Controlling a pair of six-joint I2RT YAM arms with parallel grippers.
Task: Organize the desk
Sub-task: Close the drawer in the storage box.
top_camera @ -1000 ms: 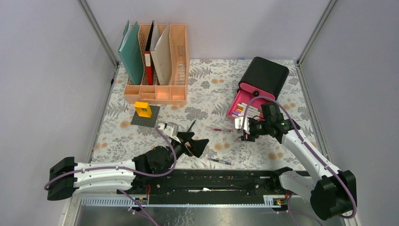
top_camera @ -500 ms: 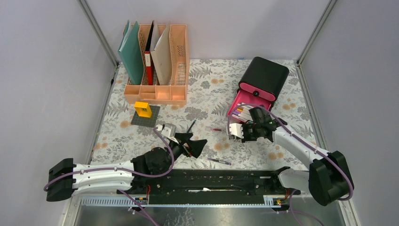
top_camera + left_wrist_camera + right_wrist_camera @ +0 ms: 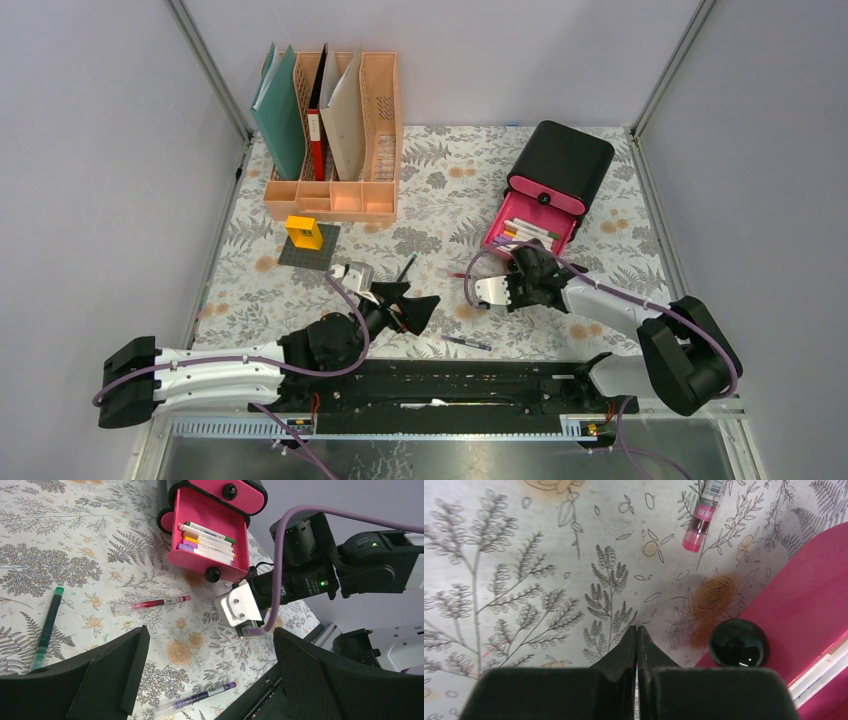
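While your right tool point(image 3: 637, 630) hangs with its fingers pressed together on nothing beside the drawer knob point(image 3: 739, 642) and your left tool point(image 3: 210, 632) stands wide apart, the table point(image 3: 450, 190) lies under both, probably soft on its surface, so take the light, round red pen point(image 3: 150, 604) at mid-barrel.

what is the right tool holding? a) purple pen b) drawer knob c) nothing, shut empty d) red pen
c: the right wrist view shows the right tool with its jaws pressed together on nothing, the drawer knob beside it and the red pen lying apart.
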